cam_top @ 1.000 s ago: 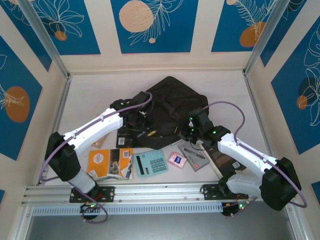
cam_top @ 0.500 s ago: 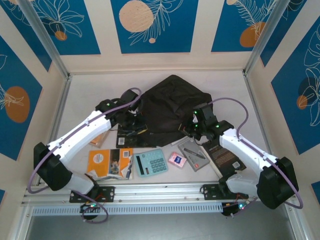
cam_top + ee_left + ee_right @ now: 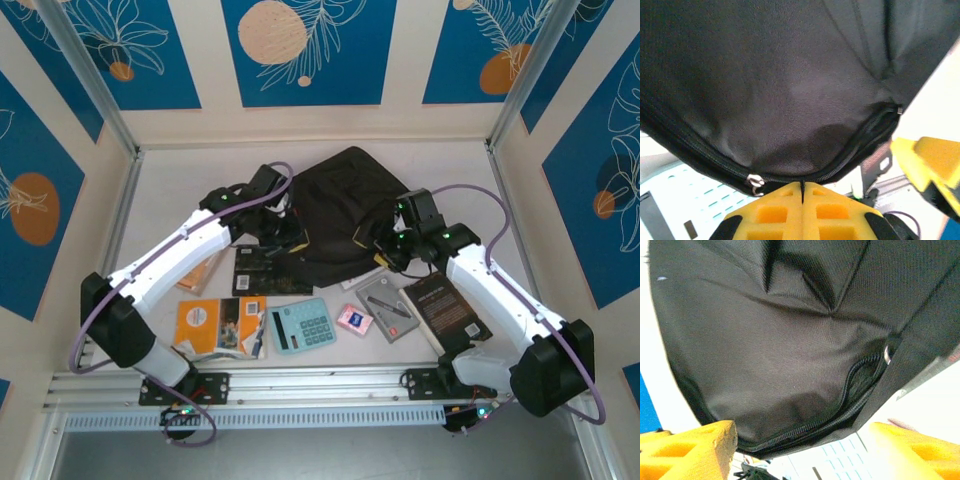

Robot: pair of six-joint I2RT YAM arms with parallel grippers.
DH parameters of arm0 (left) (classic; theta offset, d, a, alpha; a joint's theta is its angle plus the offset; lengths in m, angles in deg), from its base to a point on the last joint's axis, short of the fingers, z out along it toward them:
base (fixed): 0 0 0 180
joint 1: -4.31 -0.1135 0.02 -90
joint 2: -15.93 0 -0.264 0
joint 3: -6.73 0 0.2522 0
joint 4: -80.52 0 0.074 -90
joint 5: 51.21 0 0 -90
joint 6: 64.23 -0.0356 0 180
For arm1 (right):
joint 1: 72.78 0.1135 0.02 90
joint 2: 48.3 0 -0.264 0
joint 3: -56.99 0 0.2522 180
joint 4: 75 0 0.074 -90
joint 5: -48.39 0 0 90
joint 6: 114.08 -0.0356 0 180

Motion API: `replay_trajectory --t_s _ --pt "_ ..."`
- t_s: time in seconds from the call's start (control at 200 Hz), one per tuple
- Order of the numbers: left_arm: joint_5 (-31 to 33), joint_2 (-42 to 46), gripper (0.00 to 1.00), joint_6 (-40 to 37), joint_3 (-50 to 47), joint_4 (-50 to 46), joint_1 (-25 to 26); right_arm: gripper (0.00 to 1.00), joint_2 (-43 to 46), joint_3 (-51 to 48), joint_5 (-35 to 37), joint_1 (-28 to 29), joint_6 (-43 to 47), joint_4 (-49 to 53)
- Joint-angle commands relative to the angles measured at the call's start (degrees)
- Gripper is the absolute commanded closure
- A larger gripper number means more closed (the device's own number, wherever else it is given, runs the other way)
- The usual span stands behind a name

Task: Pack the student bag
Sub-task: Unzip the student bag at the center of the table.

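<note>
Bag: student bag [image 3: 345,205] slumps at mid-table, zipper edge toward the arms.
Left: left end effector [image 3: 802,200] pinched tight on the zipper hem.
Right: right end effector [image 3: 802,432] spread wide at the bag's near edge; contact unclear.
Hidden: dark book [image 3: 262,268] partly tucked beneath the bag, print unreadable.
Table: table [image 3: 180,200] pale, matte.
Room: cream walls, blue leaf panels [image 3: 300,50].
</note>
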Motion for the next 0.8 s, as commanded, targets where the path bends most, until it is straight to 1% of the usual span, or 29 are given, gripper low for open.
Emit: replay_trajectory --t_s 0.0,0.07,0.155,0.275,0.45,0.58,0.625,0.66,0.72,0.74,0.795 --pt "-5.7 -1.2 1.0 -2.0 5.3 3.7 1.9 0.31 1.1 0.6 -3.2 -0.4 -8.0 8.0" --pt "-6.9 -2.6 1.0 -3.0 8.3 3.3 3.3 0.31 1.4 0.9 -4.1 -0.1 -9.9 7.7" --pt "-7.2 -4.1 1.0 -4.5 11.6 2.4 4.8 0.3 1.4 2.5 -3.2 0.1 -11.2 9.4" --pt "-8.3 -5.2 1.0 -5.5 13.8 2.4 6.2 0.29 2.1 2.8 -3.5 -0.3 -12.7 9.8" --pt "-9.7 -5.4 1.0 -6.0 13.8 2.5 7.1 0.3 1.9 -1.3 -7.8 0.4 -16.8 -0.1" --pt "-9.8 -4.7 1.0 -6.4 13.8 2.5 7.5 0.33 2.4 -1.8 -7.2 0.9 -17.5 -3.9" --pt "-9.7 -4.4 1.0 -6.5 13.6 2.2 7.4 0.36 2.3 -1.5 -6.8 1.0 -17.2 -3.9" --pt "-9.7 -4.2 1.0 -6.7 13.4 2.1 7.5 0.4 2.0 -1.1 -6.5 1.0 -16.7 -3.4" --pt "-9.1 -3.9 1.0 -7.3 13.2 1.5 7.4 0.53 1.1 -0.4 -5.4 1.0 -15.7 -1.7" --pt "-8.9 -3.9 1.0 -7.5 13.2 1.3 7.5 0.56 1.0 -0.3 -5.2 1.0 -15.5 -1.2" --pt "-8.3 -3.5 1.0 -7.9 12.8 0.9 7.4 0.67 0.5 -0.4 -4.5 0.9 -14.9 0.2"
